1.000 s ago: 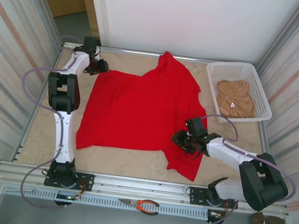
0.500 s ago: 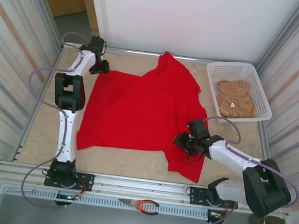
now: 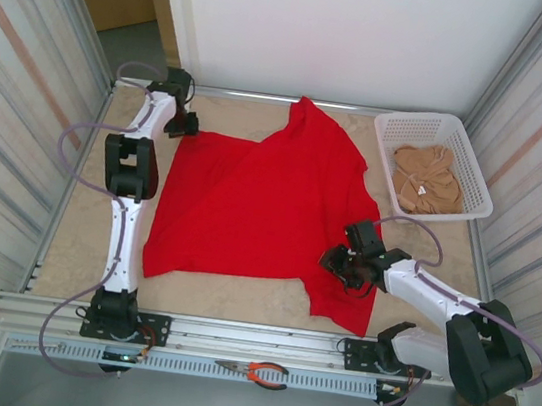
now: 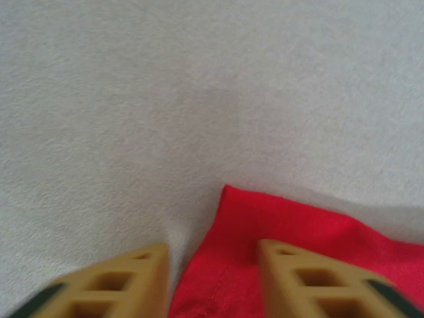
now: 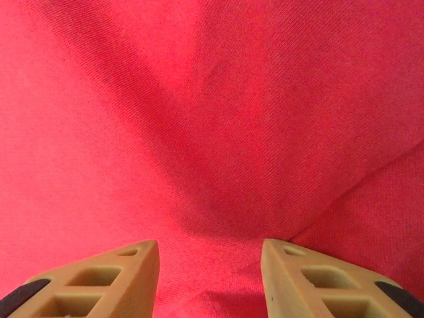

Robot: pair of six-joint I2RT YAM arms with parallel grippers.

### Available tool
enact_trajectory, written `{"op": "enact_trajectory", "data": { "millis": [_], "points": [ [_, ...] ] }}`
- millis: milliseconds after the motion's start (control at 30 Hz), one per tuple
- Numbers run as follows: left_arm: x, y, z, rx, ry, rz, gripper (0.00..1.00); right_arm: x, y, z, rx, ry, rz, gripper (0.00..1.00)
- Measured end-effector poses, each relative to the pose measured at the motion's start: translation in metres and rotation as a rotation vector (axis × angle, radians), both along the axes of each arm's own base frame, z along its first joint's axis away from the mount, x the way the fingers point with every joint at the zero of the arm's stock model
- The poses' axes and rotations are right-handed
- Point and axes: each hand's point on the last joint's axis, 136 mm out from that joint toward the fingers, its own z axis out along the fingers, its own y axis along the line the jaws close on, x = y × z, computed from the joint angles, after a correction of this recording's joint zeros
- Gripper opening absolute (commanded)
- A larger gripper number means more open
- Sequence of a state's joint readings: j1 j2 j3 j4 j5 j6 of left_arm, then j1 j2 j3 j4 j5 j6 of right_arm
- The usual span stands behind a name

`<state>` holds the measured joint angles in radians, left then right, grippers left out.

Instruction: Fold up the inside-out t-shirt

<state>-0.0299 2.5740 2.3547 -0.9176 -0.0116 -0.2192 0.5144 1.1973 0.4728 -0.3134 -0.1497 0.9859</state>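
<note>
Jaws parted on the left gripper (image 4: 212,258), straddling the far-left corner of the inside-out t-shirt (image 3: 251,200) without yet pinching it; a clear gap beside the red hem in the left wrist view. Parted likewise on the right gripper (image 5: 209,255), low over the near-right part of the shirt, tips to each side of a soft crease; cloth caught between them or not, impossible to tell. Lies spread over the middle of the tabletop (image 3: 69,235), red and rumpled, one point reaching toward the back wall, another flap trailing toward the near edge. Close beside the white basket (image 3: 419,120) and its tan garment (image 3: 426,179) at far right.

Likely trouble on the left: closing with so little cloth between the fingers (image 4: 119,285), risking a slip of the corner on the lift. On the right: pinching a mid-panel crease rather than an edge, dragging extra layers and bunching the fold. Also uneven pulls from the two arms, skewing the shirt off square.
</note>
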Motion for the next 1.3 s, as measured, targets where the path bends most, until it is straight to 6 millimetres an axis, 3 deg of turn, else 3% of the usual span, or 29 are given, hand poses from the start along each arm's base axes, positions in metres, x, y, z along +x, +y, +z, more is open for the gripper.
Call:
{"op": "enact_trajectory", "data": {
  "millis": [33, 67, 367, 467, 700, 867, 967, 1000, 1167, 1233, 1300],
  "points": [
    [0.000, -0.001, 0.000, -0.004, 0.002, -0.004, 0.03, 0.000, 0.000, 0.000, 0.000, 0.000, 0.000, 0.44],
    [-0.001, -0.003, 0.000, -0.011, 0.003, -0.005, 0.00, 0.000, 0.000, 0.000, 0.000, 0.000, 0.000, 0.44],
    [0.002, -0.005, 0.004, -0.043, -0.010, 0.005, 0.00, 0.001, -0.004, 0.001, 0.004, 0.001, -0.018, 0.41],
    [0.004, 0.008, 0.005, -0.080, -0.017, 0.060, 0.00, -0.002, -0.014, -0.001, -0.001, 0.006, -0.045, 0.37],
    [0.003, 0.059, 0.007, -0.197, -0.020, 0.229, 0.00, -0.005, -0.022, -0.002, -0.003, 0.011, -0.069, 0.34],
    [0.009, 0.068, 0.013, -0.265, -0.046, 0.280, 0.00, -0.004, -0.022, -0.002, 0.000, 0.013, -0.073, 0.35],
    [0.020, 0.062, 0.023, -0.301, -0.086, 0.271, 0.43, -0.004, -0.021, -0.002, 0.004, 0.012, -0.070, 0.39],
    [0.025, 0.060, 0.028, -0.312, -0.109, 0.265, 0.49, -0.004, -0.021, -0.001, 0.007, 0.011, -0.063, 0.40],
    [0.032, 0.055, 0.038, -0.350, -0.152, 0.255, 0.55, 0.000, -0.014, 0.006, 0.010, 0.007, -0.003, 0.44],
    [0.017, 0.052, 0.040, -0.358, -0.133, 0.258, 0.56, 0.005, -0.010, 0.018, 0.013, -0.013, 0.021, 0.45],
    [-0.011, 0.046, 0.046, -0.368, -0.101, 0.267, 0.56, 0.013, -0.008, 0.035, 0.021, -0.052, 0.033, 0.47]
  ]
}}
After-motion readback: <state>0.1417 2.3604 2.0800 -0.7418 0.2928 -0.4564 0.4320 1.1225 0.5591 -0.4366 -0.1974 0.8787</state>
